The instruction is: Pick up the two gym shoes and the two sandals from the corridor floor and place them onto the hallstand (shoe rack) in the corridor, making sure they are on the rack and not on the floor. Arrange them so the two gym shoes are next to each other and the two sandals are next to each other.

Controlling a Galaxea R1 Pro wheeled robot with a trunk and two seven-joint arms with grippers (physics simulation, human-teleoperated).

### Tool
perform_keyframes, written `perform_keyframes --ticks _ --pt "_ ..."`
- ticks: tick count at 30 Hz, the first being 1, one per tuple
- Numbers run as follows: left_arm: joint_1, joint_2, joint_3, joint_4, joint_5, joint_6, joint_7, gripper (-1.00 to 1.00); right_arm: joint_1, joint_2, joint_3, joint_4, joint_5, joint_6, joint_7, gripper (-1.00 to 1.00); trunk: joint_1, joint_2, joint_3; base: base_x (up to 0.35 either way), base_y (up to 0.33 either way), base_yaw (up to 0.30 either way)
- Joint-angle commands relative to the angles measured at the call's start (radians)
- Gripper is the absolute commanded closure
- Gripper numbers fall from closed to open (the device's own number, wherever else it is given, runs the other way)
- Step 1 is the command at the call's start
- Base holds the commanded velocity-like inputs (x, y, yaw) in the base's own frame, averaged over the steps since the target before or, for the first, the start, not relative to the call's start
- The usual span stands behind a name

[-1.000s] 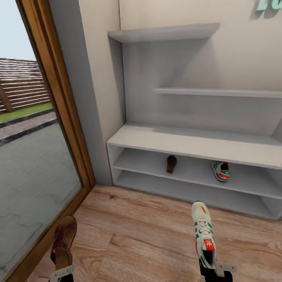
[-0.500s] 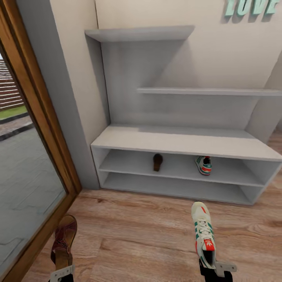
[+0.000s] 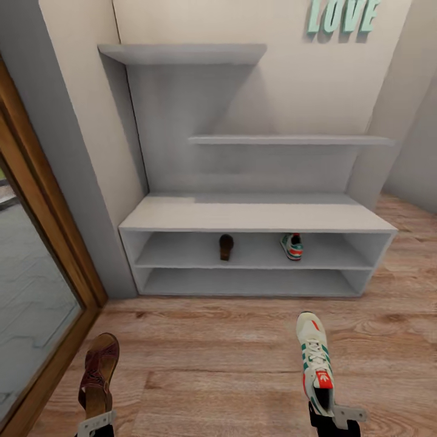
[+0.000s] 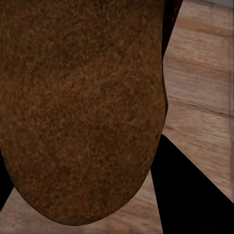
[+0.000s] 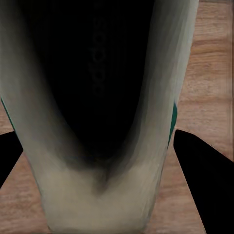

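Nearest the robot, the left gripper is clenching the heel end of a brown sandal, which is pointing forward from the claw, toe away from the robot, above the wood-plank corridor floor. In the left wrist view that held sandal's sole is sitting right against the camera, with floor planks showing past its edge. The right gripper is gripping the heel of a cream gym shoe with green stripes and a red-orange tongue tab; this shoe too is reaching straight ahead of its claw, toe forward. In the right wrist view the shoe's dark opening and pale heel are lying between the black fingers.

Farther ahead of both claws, beyond a bare stretch of floor, the pale grey hallstand is standing against the wall. On its upper low shelf a second sandal is lying ahead and between the two claws, and a second gym shoe is resting ahead of the right claw, slightly inward; the two are apart from one another. Above, two staggered wall shelves and the mint-green LOVE letters are showing. Beside the left claw, outward, a wood-framed glass door is running along the wall.
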Motion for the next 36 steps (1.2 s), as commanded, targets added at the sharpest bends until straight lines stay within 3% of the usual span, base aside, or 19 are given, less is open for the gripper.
perform_keyframes --ticks 1,36 --pt "-0.001 -0.001 0.008 0.001 -0.011 -0.004 -0.002 1.0 -0.001 0.0 -0.003 0.001 0.008 -0.003 -0.005 1.0 0.0 0.0 -0.001 -0.04 0.039 -0.126" --pt "-0.001 -0.006 0.006 0.001 -0.018 -0.004 -0.002 1.0 -0.001 0.003 -0.001 0.0 0.009 -0.002 0.001 1.0 0.0 0.0 -0.001 -0.003 0.003 -0.009"
